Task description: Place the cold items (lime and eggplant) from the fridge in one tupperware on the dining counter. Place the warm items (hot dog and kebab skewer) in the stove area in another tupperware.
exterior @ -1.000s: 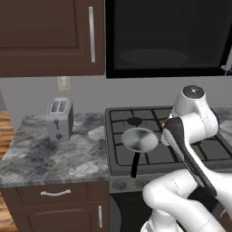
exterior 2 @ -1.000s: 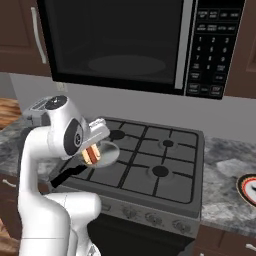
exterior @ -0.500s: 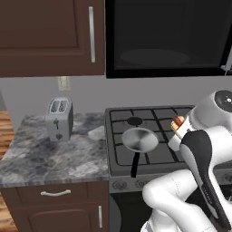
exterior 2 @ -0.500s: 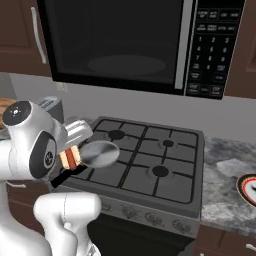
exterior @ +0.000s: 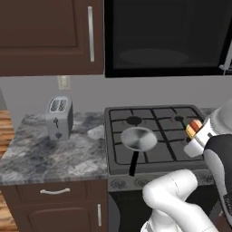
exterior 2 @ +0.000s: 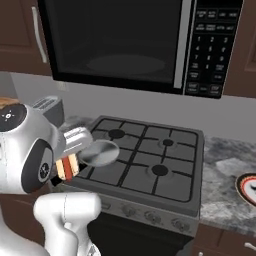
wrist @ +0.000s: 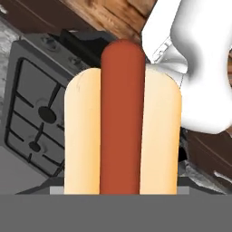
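My gripper (exterior: 195,135) is shut on the hot dog (exterior: 194,128), a red sausage in a pale bun. It hangs above the stove's front right corner in the left base view. Seen from the right base camera, the hot dog (exterior 2: 66,166) pokes out below the arm's big white joint, left of the stove's front edge. Up close in the hand view, the hot dog (wrist: 121,136) stands upright between the jaws, with the stove's burners (wrist: 38,113) far below to its left.
A grey frying pan (exterior: 136,138) sits on the front left burner of the black stove (exterior: 167,136), handle toward the front. A silver toaster (exterior: 59,117) stands on the marble counter (exterior: 50,154). The microwave (exterior 2: 125,45) hangs above. A plate (exterior 2: 247,187) lies far right.
The arm has swung back from over the pan toward the base, carrying the hot dog with it. Pan and toaster have not moved.
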